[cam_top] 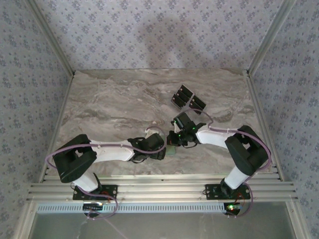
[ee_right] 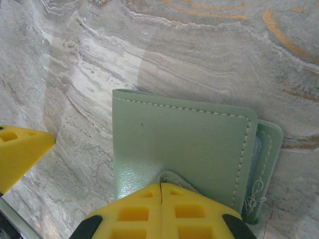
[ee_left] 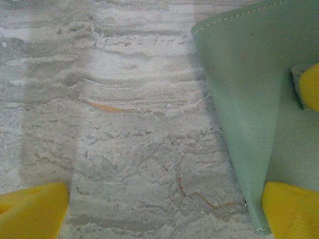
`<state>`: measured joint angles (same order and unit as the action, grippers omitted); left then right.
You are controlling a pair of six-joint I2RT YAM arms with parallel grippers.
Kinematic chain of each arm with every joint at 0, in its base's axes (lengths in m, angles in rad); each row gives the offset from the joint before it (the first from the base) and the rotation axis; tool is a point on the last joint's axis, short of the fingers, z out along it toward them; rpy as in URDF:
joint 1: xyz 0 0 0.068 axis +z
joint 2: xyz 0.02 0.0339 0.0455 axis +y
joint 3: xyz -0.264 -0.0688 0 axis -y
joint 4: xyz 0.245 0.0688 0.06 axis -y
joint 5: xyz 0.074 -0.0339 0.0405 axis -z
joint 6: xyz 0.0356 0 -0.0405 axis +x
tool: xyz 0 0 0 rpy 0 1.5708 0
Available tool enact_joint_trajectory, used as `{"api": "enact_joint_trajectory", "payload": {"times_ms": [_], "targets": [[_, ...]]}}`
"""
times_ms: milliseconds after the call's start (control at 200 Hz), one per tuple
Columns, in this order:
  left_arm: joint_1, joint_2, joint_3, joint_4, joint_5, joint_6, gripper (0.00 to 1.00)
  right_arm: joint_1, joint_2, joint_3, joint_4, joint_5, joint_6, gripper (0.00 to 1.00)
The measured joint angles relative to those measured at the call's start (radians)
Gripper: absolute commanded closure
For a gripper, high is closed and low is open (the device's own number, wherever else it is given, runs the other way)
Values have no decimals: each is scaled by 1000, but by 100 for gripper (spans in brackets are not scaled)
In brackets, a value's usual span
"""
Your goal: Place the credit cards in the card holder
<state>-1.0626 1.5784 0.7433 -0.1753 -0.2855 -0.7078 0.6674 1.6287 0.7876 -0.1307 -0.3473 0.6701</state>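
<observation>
The card holder sits near the worktop's near edge, a little right of its middle, in the narrow gap where the two arms meet. In the right wrist view it is a pale green folded wallet with pale stitching along its border. Its upper panel sits slightly askew over the lower one, so a strip of the inner layer peeks out along one side. Whether it lies flat on the marble-patterned surface or is raised at one edge cannot be told.

The right gripper is clenched on the card holder. Its yellow fingertips are pressed together over the holder's near edge, and a small pucker of green material is pinched between them. In the top view the right gripper reaches in from the right side.

The left gripper is released, with its yellow fingers spread wide. One finger rests over bare worktop and the other is just beside a corner of the card holder. From above, the left gripper comes in from the left and is close against the holder.

The credit cards lie well apart from all this. They are a small cluster of glossy black rectangles further toward the far edge, right of the worktop's centre.
</observation>
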Motion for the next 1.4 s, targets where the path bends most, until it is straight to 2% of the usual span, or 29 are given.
{"api": "enact_joint_trajectory", "payload": {"times_ms": [295, 575, 735, 1159, 1399], "targets": [[0, 0, 0, 0, 0, 0, 0, -9, 6, 10, 0, -33, 13, 100], [0, 0, 6, -10, 2, 0, 0, 9, 19, 136, -167, -8, -22, 100], [0, 0, 6, -10, 4, 0, 0, 19, 19, 196, -196, 2, -43, 100], [0, -3, 4, -7, 4, 0, 0, 19, 24, 196, -221, 14, -51, 100], [3, -84, -26, -3, 4, -12, 0, 19, 37, 191, -220, 12, -58, 100]]}}
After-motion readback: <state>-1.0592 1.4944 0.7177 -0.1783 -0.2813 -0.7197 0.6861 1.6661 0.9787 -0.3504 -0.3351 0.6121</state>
